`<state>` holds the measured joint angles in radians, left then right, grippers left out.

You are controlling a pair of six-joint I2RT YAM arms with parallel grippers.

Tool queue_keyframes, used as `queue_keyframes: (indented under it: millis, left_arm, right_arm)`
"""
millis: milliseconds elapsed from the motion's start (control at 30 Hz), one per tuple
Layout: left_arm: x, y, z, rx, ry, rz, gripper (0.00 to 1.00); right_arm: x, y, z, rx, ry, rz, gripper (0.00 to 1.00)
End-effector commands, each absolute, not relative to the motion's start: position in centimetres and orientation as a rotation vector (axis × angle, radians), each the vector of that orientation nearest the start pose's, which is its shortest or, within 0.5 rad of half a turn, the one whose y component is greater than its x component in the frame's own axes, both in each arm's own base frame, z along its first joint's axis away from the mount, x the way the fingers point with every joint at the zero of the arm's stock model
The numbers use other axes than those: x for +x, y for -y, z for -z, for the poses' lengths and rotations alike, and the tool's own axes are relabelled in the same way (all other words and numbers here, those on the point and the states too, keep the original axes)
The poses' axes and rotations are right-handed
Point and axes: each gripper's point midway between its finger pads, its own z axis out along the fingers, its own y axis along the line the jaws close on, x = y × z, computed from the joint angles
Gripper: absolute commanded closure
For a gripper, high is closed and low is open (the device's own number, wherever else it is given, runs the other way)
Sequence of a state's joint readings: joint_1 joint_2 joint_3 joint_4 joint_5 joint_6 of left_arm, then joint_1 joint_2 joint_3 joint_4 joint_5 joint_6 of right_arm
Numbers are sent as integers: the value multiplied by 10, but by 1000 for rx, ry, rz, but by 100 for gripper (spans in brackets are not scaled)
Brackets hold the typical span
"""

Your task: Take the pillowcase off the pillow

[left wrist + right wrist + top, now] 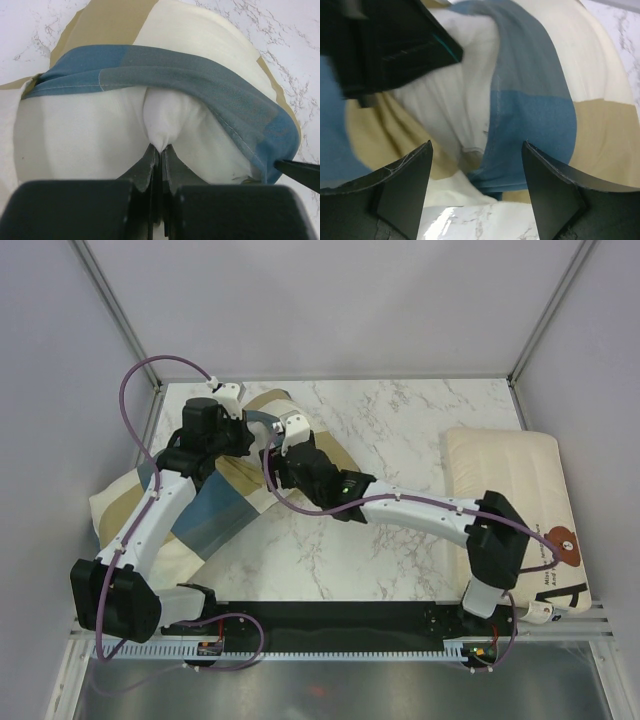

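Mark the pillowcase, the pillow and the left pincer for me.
pillowcase (200, 75), left wrist view, blue hem band.
pillow (100, 130), left wrist view, bare white cloth below the hem.
left pincer (160, 149), left wrist view, shut tips pinching the pillow.

Table (400, 430): under everything, ahead of my two bases.
Pillow (85, 145): on the table's left side, mostly inside the pillowcase (200, 80), one end bulging out of its mouth.
Pillowcase edge: across that bulging end, just behind my left claw's pinch.
My left claw (160, 150): on the pillow's bare end, a fold nipped between the jaws.
My right claw (476, 146): just right of the left one, jaws apart, the pillowcase edge between them.
Second pillow (510, 475): at the table's right edge, well apart from the first.
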<state>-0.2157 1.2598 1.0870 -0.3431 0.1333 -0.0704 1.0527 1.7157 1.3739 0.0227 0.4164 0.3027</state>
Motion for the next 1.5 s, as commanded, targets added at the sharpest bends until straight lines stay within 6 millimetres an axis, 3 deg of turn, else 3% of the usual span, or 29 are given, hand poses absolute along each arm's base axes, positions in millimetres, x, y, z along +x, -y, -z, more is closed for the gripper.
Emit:
queue_keyframes:
  millis: [0,233,533,633,667,800,933,1033,1200,1333,1467]
  left_arm:
    - [378,111,-255,242,-1986,315,98]
    - [377,111,-258,244,-1980,316,98]
    - [377,111,-259,246,-1975,314,98]
    - [377,110,-259,245,-1975,304,98]
    - [377,110,-260,245,-1973,304,98]
    - [376,109,-261,251,-1969,296,98]
    - [377,103,-262,236,-1968,261,98]
    - [379,92,-262,184,-1974,204,98]
    - [378,77,-268,108,-1946,138,98]
    - [379,78,-268,117,-1944,143,98]
    - [379,77,-267,119,-1945,133,98]
  right_arm:
    - [338,-417,-254,-291,-1797,-407,20]
    - [360,-391,-240,-207,-1789,-148,24]
    - [370,-375,-230,-219,-1805,-24,53]
    - [369,-372,-224,-242,-1818,8,84]
    - [369,-370,-224,-243,-1820,21,100]
    - [375,-351,-229,-233,-1824,83,100]
    - [389,-306,-235,-163,-1849,166,100]
    - [387,-271,-232,-132,-1882,212,100]
    - [372,-222,-201,-98,-1953,277,100]
    - [368,-197,-174,-69,-2003,317,100]
    - [368,-173,-162,-25,-2035,351,100]
